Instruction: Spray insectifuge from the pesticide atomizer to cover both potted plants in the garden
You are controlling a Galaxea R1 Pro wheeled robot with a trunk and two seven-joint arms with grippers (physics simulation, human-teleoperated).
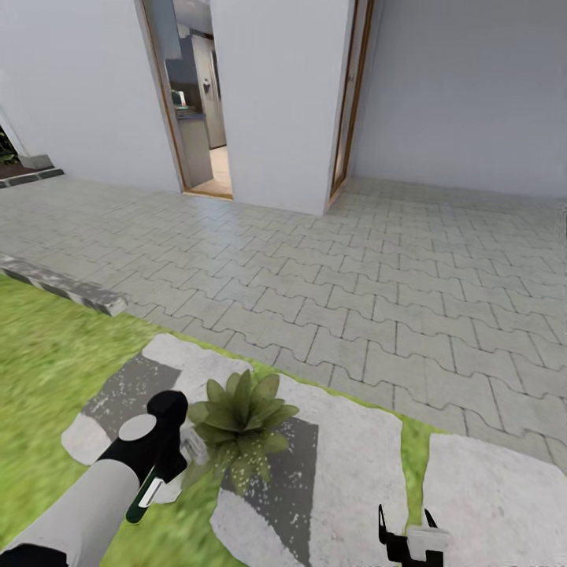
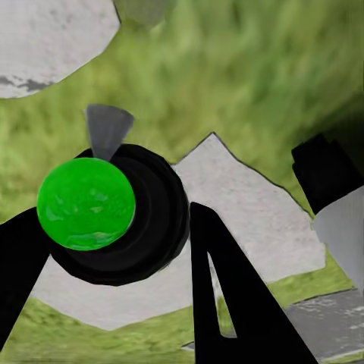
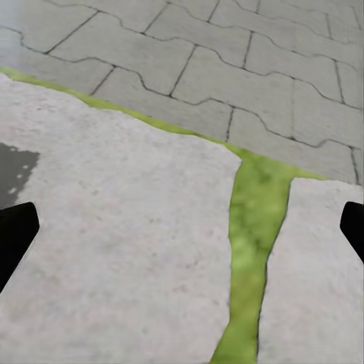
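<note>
One potted plant [image 1: 240, 421], a low rosette of pointed, mottled green leaves, stands on a flat grey-and-white stepping stone [image 1: 346, 465] at the edge of the green lawn [image 1: 47, 362]. The leaves radiate outward and hide most of the pot; pale speckles show on the lower leaves.

The left gripper [image 1: 161, 465], black with a grey-sleeved arm behind it, sits just beside the plant on its left-hand side in the head view. It pinches the pesticide atomizer [image 1: 146, 494], whose dark green and white body hangs down from the gripper over the grass. A pale part at the top of the atomizer points toward the plant and is close to its leaves. In the left wrist view the atomizer [image 2: 114, 212] appears end-on as a round black body with a bright green dome, clamped between the black fingers [image 2: 227, 303], with a pale grey tapered piece projecting from it.

The right gripper [image 1: 408, 528] is low at the picture's edge, over another stepping stone, well apart from the plant. Its fingers are spread, with nothing between them.

Grey interlocking paving [image 1: 378, 268] lies beyond the lawn, leading to a white wall [image 1: 276, 94] with an open doorway [image 1: 197, 102].
</note>
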